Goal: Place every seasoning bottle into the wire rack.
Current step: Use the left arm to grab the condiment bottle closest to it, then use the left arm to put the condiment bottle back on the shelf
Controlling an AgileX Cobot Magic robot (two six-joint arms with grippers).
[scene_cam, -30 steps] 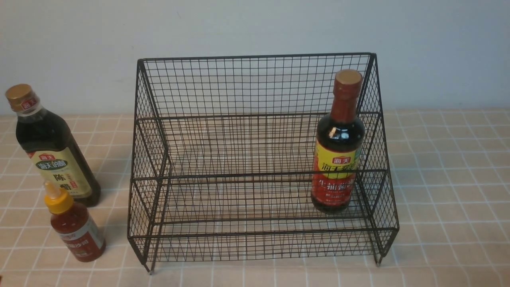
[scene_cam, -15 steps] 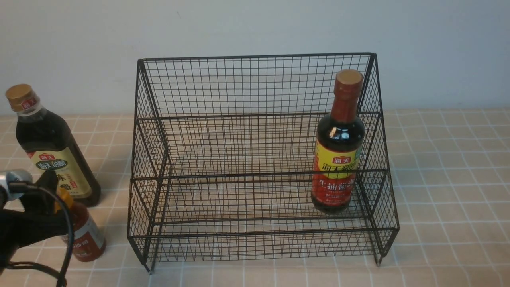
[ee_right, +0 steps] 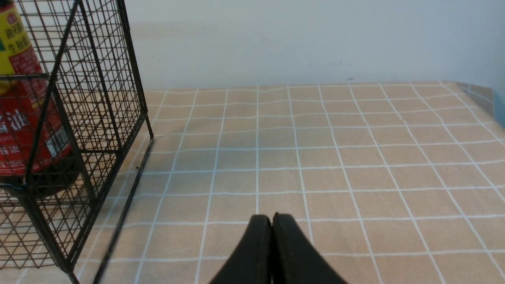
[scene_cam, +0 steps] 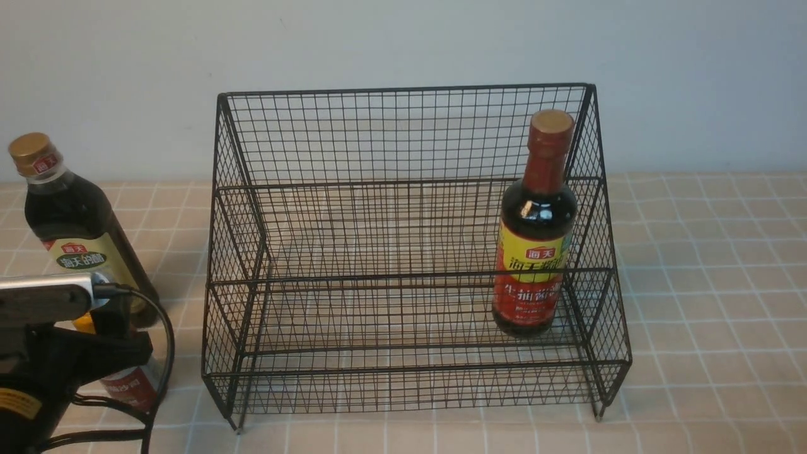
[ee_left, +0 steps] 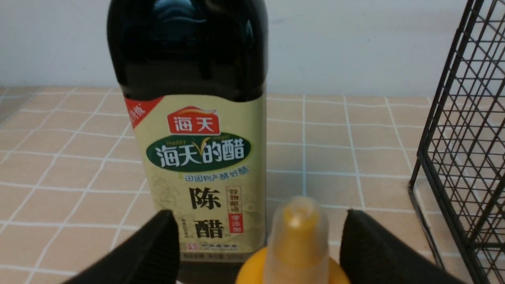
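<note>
Your left tool [ee_left: 260,252] spread wide around yellow-capped sauce bottle [ee_left: 296,252], grip unclear. Your right tool [ee_right: 272,244] closed, holding nothing. Beyond sauce bottle, gold-capped bottle [scene_cam: 82,221] stands on table [scene_cam: 706,302], at front view's nine o'clock. Red-necked bottle [scene_cam: 536,233] inside wire rack [scene_cam: 403,277], at three o'clock.

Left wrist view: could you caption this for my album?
An open claw around a yellow nozzle cap, dark vinegar bottle behind.
</note>
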